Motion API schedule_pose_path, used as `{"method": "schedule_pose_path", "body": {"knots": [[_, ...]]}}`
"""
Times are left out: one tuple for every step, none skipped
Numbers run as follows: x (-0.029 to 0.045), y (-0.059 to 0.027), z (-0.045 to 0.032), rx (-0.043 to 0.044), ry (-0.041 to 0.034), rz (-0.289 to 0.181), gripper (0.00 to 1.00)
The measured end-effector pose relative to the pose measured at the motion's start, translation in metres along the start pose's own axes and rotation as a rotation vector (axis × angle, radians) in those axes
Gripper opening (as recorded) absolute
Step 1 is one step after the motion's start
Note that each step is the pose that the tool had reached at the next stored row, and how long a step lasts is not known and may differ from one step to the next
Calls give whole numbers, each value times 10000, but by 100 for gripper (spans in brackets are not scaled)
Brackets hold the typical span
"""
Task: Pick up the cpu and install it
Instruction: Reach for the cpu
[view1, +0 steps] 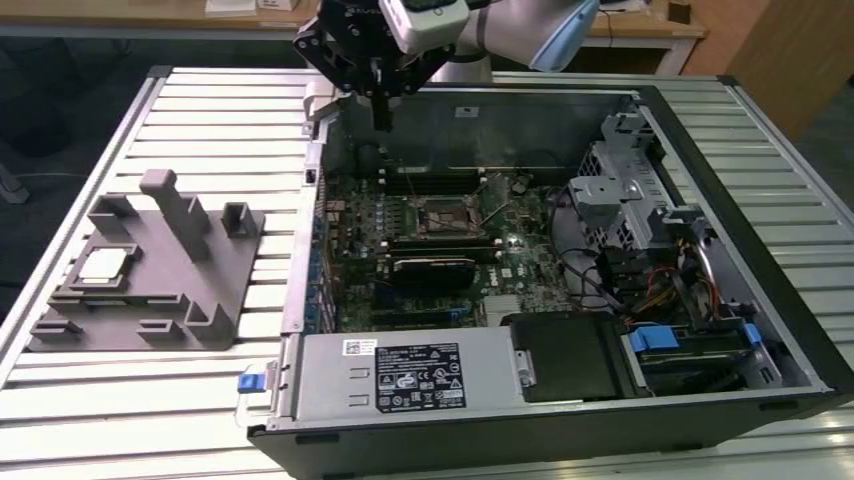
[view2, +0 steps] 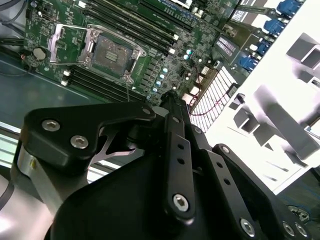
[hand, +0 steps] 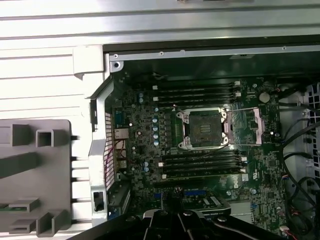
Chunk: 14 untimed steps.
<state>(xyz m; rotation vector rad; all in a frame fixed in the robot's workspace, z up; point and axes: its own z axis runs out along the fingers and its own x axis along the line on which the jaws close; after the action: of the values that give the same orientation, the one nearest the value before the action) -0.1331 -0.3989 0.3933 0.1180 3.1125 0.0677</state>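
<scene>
The cpu, a small silvery square with a pale rim, lies on the grey fixture at the exterior view's left, outside the computer case. My gripper hangs over the far edge of the open case, well away from the cpu, with its fingers shut and nothing between them. Both wrist views show the gripper above the motherboard. The empty socket sits mid-board with its metal frame swung open.
The open case holds memory slots, a black card, the power supply, cables and drive bays. The slatted metal table surrounds it. The fixture has tall posts.
</scene>
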Motion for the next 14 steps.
{"method": "schedule_pose_path", "body": {"knots": [[10,-1,0,0,0,0,11],[18,-1,0,0,0,1,11],[27,-2,-1,0,0,0,11],[36,-3,-1,0,0,1,11],[46,-4,-2,1,0,1,11],[56,-4,-2,0,0,0,11],[66,-5,-2,1,0,0,11],[77,-6,-2,1,0,0,11],[89,-7,-3,1,0,0,11],[101,-8,-3,1,1,0,11],[113,-9,-3,1,0,0,11],[124,-9,-4,1,0,-1,11],[136,-10,-4,0,0,-1,11],[150,-11,-4,0,0,0,11]]}}
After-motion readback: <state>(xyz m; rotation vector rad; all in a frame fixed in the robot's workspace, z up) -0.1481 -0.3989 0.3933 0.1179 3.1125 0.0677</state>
